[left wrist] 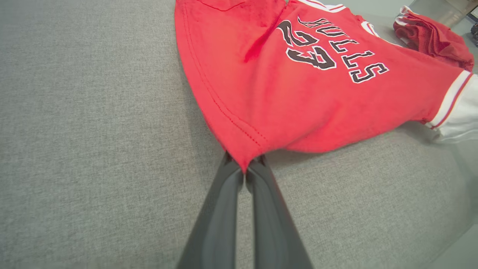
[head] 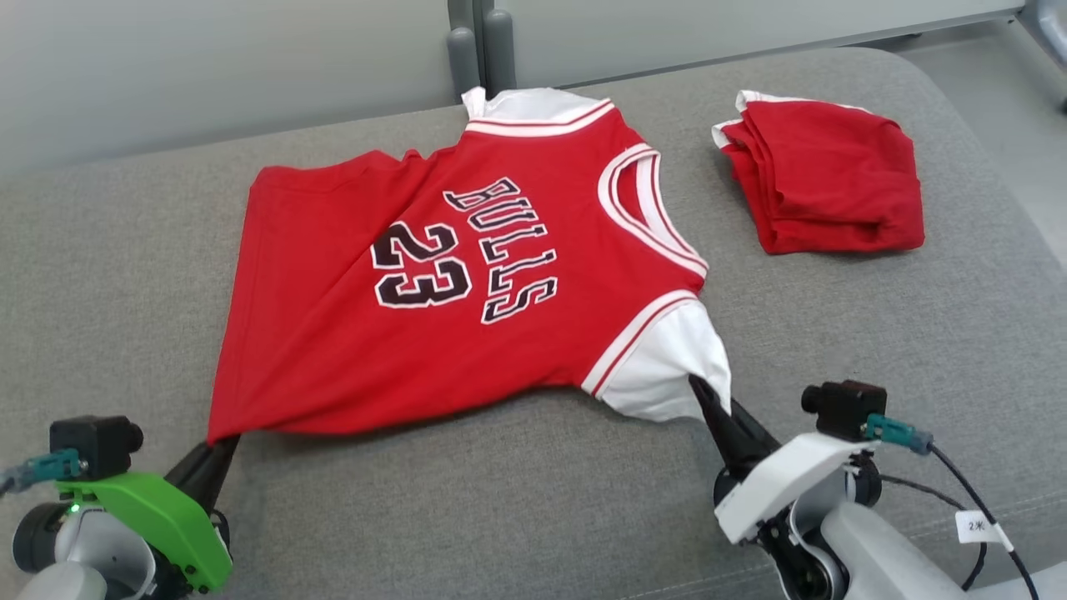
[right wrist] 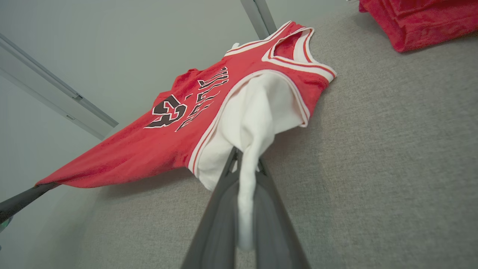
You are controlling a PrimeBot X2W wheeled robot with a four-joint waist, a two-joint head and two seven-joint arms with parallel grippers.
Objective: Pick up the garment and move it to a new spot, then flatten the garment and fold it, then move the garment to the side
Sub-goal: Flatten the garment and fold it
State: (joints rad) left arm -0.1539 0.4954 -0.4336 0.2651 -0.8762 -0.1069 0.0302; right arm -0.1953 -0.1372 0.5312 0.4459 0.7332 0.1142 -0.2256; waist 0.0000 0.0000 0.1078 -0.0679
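Both jaws clench lower-frame corners of the red jersey point(head: 467, 275); flattening looks underway, folding and side move remain.

The jersey point(head: 317, 350) pinched in the left hand point(left wrist: 244, 170) is soft, matt red knit cloth. Its sleeve point(right wrist: 257, 112), in the right hand point(right wrist: 246, 164), is smooth white cloth. The fingers point(left wrist: 220, 224) of both hands are dark, smooth plastic with a faint sheen. Under them the cushion point(head: 517, 500) is coarse grey woven fabric, matt. Beyond the right hand, the folded garment point(head: 834, 192) is the same red cloth.
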